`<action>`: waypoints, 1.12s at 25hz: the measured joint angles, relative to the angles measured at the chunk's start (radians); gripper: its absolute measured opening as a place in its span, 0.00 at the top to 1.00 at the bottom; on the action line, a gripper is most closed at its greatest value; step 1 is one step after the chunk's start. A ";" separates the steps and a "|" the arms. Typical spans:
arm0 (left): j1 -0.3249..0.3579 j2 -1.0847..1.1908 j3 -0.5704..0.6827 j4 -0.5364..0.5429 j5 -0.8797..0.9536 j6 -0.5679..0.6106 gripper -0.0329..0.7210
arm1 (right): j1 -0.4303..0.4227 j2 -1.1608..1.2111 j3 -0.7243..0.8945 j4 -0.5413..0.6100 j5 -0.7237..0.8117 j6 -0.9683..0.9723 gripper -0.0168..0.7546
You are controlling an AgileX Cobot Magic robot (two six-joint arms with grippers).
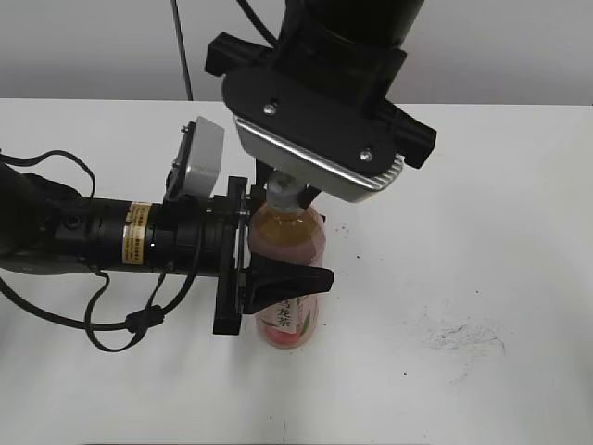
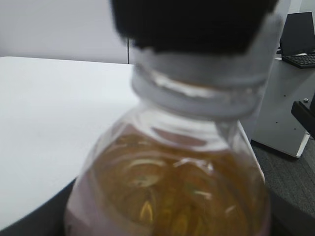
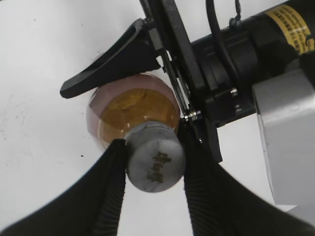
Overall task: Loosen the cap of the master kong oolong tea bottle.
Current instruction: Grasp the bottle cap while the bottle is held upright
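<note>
Two arms meet at the master kong oolong tea bottle [image 1: 289, 243], which stands upright on the white bench [image 1: 482, 185]. The left arm lies low and flat, coming in from the left of the bottle. Its left gripper [image 1: 278, 283] hugs the middle of the bottle, with one dark finger [image 1: 289, 279] pressed across the front. The right arm comes straight down from above the bottle. Its right gripper [image 3: 153, 162] has two ribbed black fingers [image 3: 109, 189] squeezed on both sides of the cap [image 3: 155, 163].

Much of the bottle is hidden. From the outside camera, the right arm's big black and silver block covers the cap's top edge, and the left gripper covers part of the pink label. In the left wrist view the bottle is very close and blurry, and something black hides the cap's top. The dark mark on the cap is too fuzzy to read.

Right of the bottle the bench has lots of open room, with only some small dark scuff marks [image 1: 460, 336]. The bench's far edge lies well behind the bottle.
</note>
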 joint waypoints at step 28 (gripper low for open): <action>0.000 0.000 0.000 -0.012 0.005 -0.012 0.37 | 0.004 0.000 0.001 -0.178 0.009 1.429 0.26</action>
